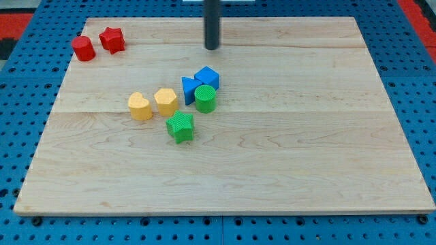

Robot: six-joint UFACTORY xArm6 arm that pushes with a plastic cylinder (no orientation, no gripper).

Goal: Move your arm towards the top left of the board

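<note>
My tip [212,47], a bare dark rod with no gripper to open or close, was moving near the top centre of the pale wooden bench [327,170]. The red cylinder block [83,48] and red star-shaped block [112,40] sat at the top left, well apart from it.

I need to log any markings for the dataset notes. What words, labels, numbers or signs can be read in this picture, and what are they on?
None: no text, label, number or sign is readable anywhere.
The board is plain wood.
The red, yellow, blue and green blocks carry no markings.
My tip, near the view's top, is plain dark.
</note>
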